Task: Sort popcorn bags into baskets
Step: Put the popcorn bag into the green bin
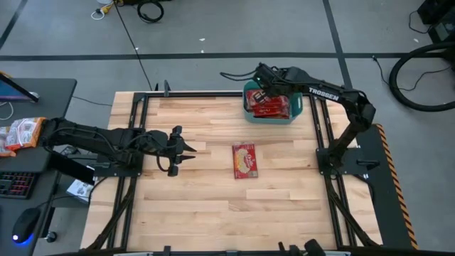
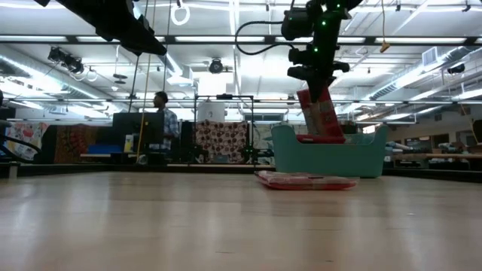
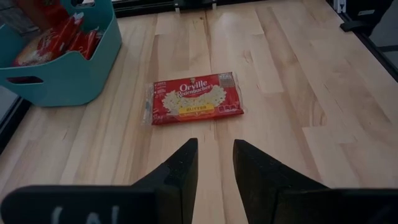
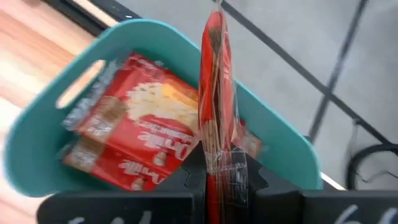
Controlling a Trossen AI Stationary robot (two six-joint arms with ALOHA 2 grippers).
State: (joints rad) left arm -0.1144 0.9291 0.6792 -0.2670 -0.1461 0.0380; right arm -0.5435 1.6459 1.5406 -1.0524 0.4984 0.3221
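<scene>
The right tool (image 4: pixel 214 163) was clamped on a red popcorn bag (image 4: pixel 214 93) hanging edge-on above the teal basket (image 1: pixel 294 117) of bags, while the left tool (image 3: pixel 213 163), fingers apart, faced another bag (image 3: pixel 194 98) lying flat mid-table (image 1: pixel 199 199).

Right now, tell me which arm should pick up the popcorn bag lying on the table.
Left. The left gripper is open, empty and aimed at the lone popcorn bag lying flat mid-table. The right gripper is busy: shut on another bag, held upright over the teal basket.
</scene>
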